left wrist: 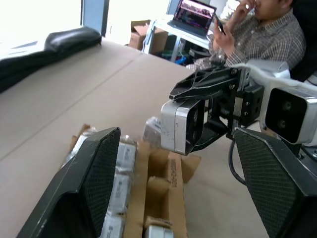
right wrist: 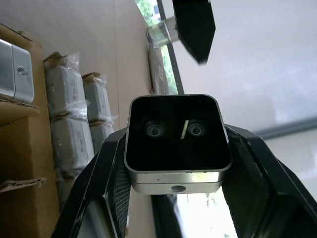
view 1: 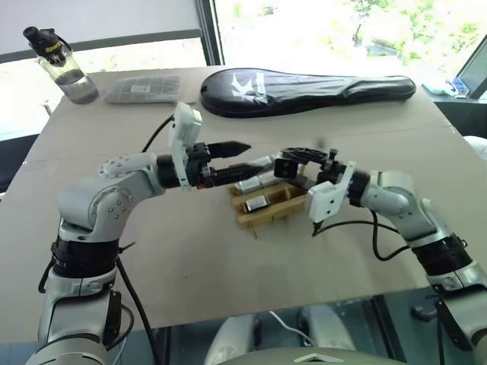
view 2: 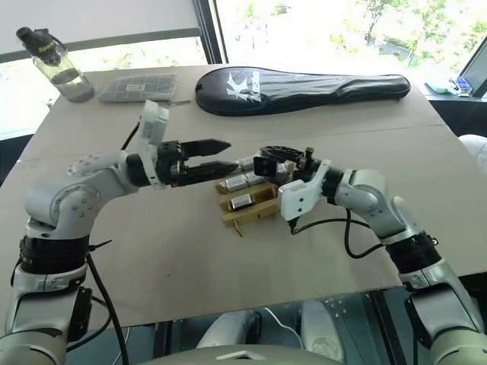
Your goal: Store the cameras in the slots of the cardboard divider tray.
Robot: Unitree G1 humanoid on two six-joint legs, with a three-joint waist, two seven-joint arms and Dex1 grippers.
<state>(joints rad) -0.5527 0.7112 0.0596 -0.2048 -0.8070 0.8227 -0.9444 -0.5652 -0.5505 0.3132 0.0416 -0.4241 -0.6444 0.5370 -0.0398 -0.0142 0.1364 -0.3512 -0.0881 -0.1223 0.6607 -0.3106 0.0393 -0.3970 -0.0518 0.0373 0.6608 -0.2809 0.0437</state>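
I see one camera [right wrist: 177, 141] clamped between the two fingers of my right end effector [view 1: 293, 161], its black face toward the right wrist view and its silver body pinched on both sides — it hangs in the air just above the far side of the tray [view 1: 268, 213]. The tray sits near the middle of the desk [view 1: 228, 281], a tan cardboard rack with a silver camera [view 1: 256, 202] lying in one of its near slots. In the left wrist view more cameras [left wrist: 120, 176], wrapped in clear plastic, stand packed in a row of slots along one side of the tray. My left end effector [view 1: 232, 160] points across toward the right one, its two black fingers [left wrist: 94, 173] spread well apart and gripping nothing; the held camera shows between them in that view, apart from both. The tip of a left finger also shows above the camera in the right wrist view. Farther off on the desk lie a long black racket bag [view 1: 304, 90], a flat grey gridded packet [view 1: 143, 89] and a clear bottle [view 1: 65, 67] at the far left corner. A seated person [left wrist: 262, 29] shows beyond the desk in the left wrist view — a laptop [left wrist: 194, 14] beside them.
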